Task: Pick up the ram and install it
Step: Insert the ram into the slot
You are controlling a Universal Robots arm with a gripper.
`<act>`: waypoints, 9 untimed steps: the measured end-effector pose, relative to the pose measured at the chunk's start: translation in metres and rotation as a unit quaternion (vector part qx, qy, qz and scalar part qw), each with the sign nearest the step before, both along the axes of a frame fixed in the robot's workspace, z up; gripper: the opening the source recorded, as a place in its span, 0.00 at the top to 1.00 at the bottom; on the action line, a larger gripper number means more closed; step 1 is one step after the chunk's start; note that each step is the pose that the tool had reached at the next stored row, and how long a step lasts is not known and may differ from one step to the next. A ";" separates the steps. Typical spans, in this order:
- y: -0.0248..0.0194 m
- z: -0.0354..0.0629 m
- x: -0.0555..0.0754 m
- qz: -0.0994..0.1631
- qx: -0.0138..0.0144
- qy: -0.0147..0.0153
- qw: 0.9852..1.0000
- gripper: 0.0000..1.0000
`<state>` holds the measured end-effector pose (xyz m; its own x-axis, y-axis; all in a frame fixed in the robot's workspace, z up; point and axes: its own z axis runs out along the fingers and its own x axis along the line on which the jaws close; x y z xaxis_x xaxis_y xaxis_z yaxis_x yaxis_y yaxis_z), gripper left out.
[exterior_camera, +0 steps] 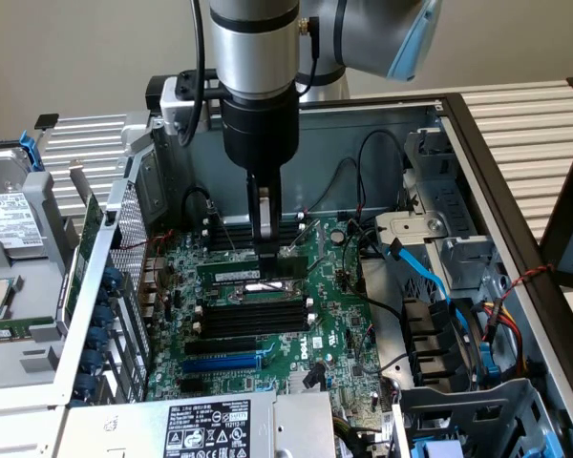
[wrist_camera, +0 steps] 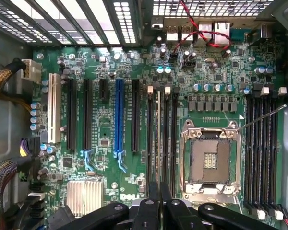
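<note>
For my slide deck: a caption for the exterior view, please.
Shut robot hand at the ram on the green motherboard.

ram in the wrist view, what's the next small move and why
Probably a short, straight push down. The gripper looks shut on the ram, which stands on edge, running parallel between the black slots beside the socket. It seems aligned, but I cannot tell whether it is fully seated.

The gripper (wrist_camera: pixel 159 188) is pinched on the ram (wrist_camera: pixel 158 134), seen edge-on as a thin pale strip among the black memory slots (wrist_camera: pixel 173 139) on the green motherboard (wrist_camera: pixel 105 129). These slots lie between a blue slot (wrist_camera: pixel 119 117) and the open processor socket (wrist_camera: pixel 210 160).
</note>
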<state>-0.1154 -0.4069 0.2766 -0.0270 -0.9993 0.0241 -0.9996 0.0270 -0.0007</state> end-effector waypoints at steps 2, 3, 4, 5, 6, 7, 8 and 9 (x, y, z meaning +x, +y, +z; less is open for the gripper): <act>-0.0002 -0.0033 0.000 0.000 0.000 0.000 1.000 0.87; -0.0003 -0.0053 0.000 0.000 0.000 0.000 1.000 0.87; -0.0003 -0.0071 0.000 0.000 0.000 0.000 1.000 0.87; -0.0004 -0.0090 0.000 0.000 0.000 0.000 1.000 0.87; -0.0004 -0.0108 0.000 0.000 0.000 0.000 1.000 0.87; -0.0004 -0.0126 0.000 0.000 0.000 0.000 1.000 0.87; -0.0004 -0.0141 0.000 0.000 0.000 0.000 1.000 0.87; -0.0004 -0.0160 0.000 0.000 0.000 0.000 1.000 0.87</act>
<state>-0.1154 -0.4073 0.2605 -0.0270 -0.9993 0.0241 -0.9996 0.0270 -0.0007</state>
